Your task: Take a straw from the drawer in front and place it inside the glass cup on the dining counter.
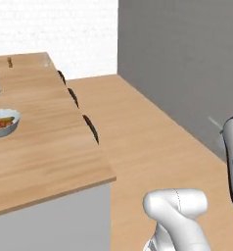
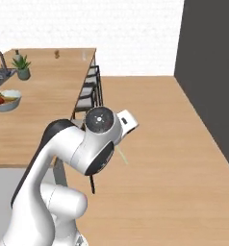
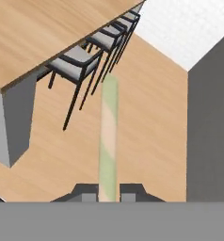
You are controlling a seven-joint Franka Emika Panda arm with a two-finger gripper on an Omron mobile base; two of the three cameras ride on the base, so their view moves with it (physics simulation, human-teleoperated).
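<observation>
In the hand view the end effector (image 3: 108,194) sits at bottom centre, its fingertips (image 3: 88,193) pinched tight on the straw (image 3: 108,136), which runs up the middle of the frame over the wood floor (image 3: 147,122); the dining bench (image 3: 43,33) fills the upper left, chairs (image 3: 81,66) tucked along its edge; the faint shape at the bench's far corner, top left of the left base view, may be the glass cup (image 1: 46,60); a bowl (image 1: 3,122) of vegetables sits at left.
</observation>
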